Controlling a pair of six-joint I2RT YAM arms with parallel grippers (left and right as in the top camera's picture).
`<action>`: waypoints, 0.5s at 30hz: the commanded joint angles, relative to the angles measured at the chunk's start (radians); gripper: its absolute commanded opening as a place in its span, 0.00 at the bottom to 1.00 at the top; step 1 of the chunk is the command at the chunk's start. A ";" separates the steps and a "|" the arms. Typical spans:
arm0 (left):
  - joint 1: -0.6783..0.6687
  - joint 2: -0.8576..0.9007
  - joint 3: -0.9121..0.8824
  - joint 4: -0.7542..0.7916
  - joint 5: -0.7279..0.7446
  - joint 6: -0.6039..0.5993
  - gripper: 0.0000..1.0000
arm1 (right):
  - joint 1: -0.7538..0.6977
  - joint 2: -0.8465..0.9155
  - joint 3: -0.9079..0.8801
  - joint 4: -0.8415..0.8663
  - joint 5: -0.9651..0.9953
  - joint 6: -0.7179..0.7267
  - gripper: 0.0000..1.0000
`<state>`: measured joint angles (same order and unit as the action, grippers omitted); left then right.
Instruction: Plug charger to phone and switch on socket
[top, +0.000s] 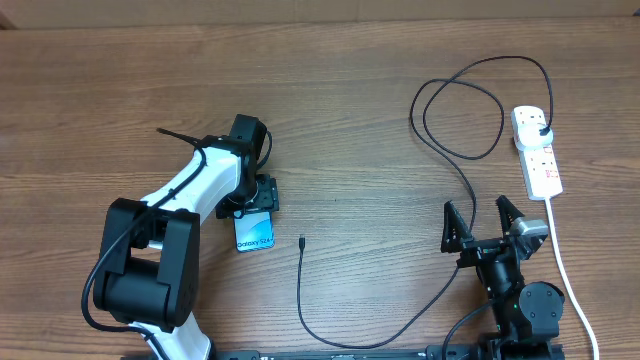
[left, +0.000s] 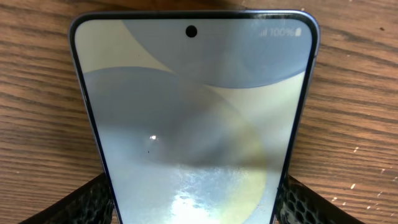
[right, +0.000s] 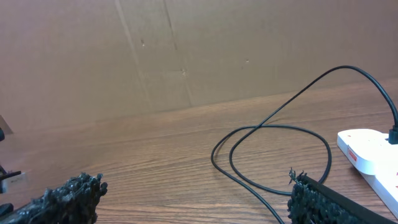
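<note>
The left hand (top: 258, 200) stands over the phone (top: 255, 233) with its fingers (left: 93, 204) pressed on both long edges, so it grips the phone. The phone lies flat on the table (top: 370, 90), and its long axis runs away from the robot. The charger (top: 300, 290) has its tip (top: 302, 240) just right of the phone's near end, apart from it and parallel to it. The right hand (top: 476, 207) is wide open and empty, well apart from the tip, with bare table between. The socket (top: 537, 150) lies beyond the right hand. I judge that the right arm must fetch the tip.
</note>
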<state>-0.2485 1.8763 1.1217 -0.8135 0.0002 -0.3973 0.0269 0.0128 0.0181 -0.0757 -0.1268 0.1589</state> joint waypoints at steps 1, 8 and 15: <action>-0.008 0.082 -0.057 0.031 0.129 0.001 0.68 | 0.006 -0.010 -0.010 0.003 -0.002 -0.004 1.00; -0.008 0.082 -0.057 0.033 0.132 0.001 0.62 | 0.006 -0.010 -0.010 0.003 -0.002 -0.004 1.00; -0.008 0.082 -0.057 0.033 0.132 0.001 0.62 | 0.006 -0.010 -0.010 0.003 -0.002 -0.003 1.00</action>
<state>-0.2485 1.8763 1.1217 -0.8131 0.0006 -0.3973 0.0269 0.0128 0.0181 -0.0757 -0.1265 0.1593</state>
